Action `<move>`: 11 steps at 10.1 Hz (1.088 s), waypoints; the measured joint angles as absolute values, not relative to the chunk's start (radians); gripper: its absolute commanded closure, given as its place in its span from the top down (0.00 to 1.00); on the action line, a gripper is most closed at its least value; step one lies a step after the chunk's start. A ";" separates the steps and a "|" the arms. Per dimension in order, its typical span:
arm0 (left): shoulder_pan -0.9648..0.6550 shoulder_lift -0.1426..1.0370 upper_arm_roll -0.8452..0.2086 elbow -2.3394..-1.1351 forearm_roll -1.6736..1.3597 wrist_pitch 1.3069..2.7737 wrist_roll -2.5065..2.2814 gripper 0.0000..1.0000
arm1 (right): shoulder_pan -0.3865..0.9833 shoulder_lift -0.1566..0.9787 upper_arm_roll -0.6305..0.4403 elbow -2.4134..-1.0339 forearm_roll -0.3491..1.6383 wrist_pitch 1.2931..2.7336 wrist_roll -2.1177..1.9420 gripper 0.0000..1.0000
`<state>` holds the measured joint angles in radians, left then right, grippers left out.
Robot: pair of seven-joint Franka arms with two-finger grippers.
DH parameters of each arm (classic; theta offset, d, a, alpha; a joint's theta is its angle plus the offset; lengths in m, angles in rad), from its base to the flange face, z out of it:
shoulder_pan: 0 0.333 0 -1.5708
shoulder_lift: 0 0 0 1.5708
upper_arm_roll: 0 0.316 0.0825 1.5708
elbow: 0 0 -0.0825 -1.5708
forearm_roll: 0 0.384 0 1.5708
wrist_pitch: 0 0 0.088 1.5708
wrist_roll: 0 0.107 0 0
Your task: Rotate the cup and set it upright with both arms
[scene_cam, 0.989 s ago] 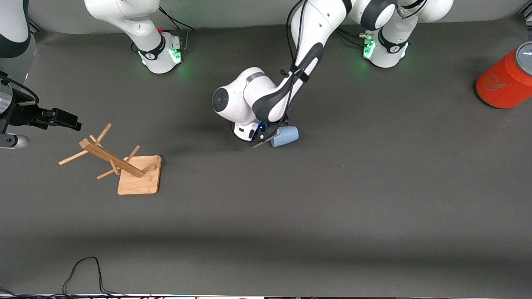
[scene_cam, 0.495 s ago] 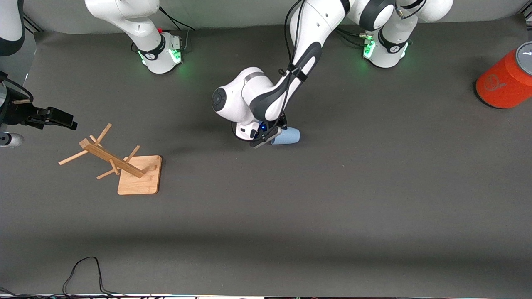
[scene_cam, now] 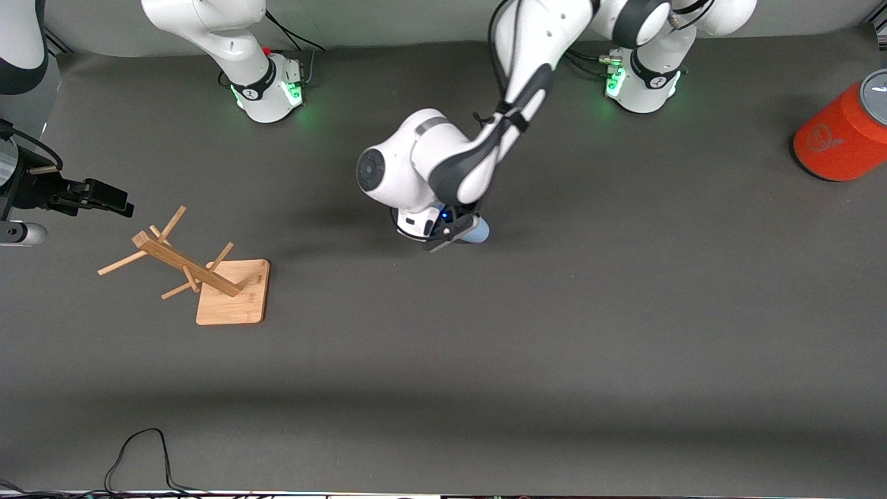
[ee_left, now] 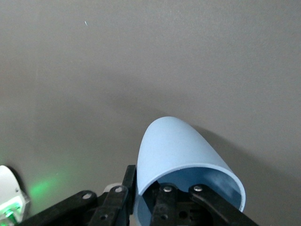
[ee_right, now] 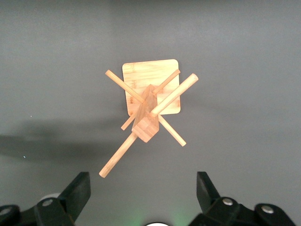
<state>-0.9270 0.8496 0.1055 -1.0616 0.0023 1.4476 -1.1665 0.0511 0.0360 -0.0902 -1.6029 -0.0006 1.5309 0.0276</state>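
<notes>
Nearest the front camera, low in the frame, the bench (scene_cam: 485, 388) lay bare apart from a loop of black cable (scene_cam: 138, 454) at lower left. Higher up, left of centre, stood a wooden peg rack (scene_cam: 208, 277); the right gripper (scene_cam: 104, 199) hung over the bench at the left edge, just above the rack, fingers apart and holding nothing, that arm waiting. Mid-frame, the left gripper (scene_cam: 454, 232) was clamped on the cup (scene_cam: 477, 232), one finger inside the rim (ee_left: 164, 207) and one outside. The cup was held at the bench's middle, its long axis leaning away from the wrist, base leading; whether it touched the bench I could not tell. The left arm was much the nearer. At upper right sat an orange cylinder (scene_cam: 842, 142) with a faint, unreadable logo.
</notes>
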 measured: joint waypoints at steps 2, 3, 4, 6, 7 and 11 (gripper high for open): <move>-0.845 0.809 0.107 -1.063 -0.111 1.427 -1.008 0.00 | 0.052 0.036 -0.086 -1.603 -0.001 1.531 0.028 1.00; -0.811 0.810 0.107 -1.068 -0.181 1.427 -0.903 0.00 | 0.052 0.036 -0.086 -1.603 -0.001 1.531 0.028 1.00; -0.784 0.813 0.107 -1.086 -0.255 1.434 -0.808 0.00 | 0.052 0.036 -0.086 -1.603 -0.001 1.531 0.028 1.00; -0.768 0.809 0.102 -1.168 -0.323 1.576 -0.722 0.00 | 0.052 0.036 -0.086 -1.603 -0.001 1.532 0.028 1.00; -0.783 0.794 0.094 -1.226 -0.330 1.661 -0.719 0.00 | 0.052 0.036 -0.086 -1.602 -0.001 1.533 0.028 1.00; -0.867 0.525 0.091 -1.681 -0.331 2.069 -0.784 0.00 | 0.052 0.036 -0.086 -1.596 -0.002 1.535 0.028 1.00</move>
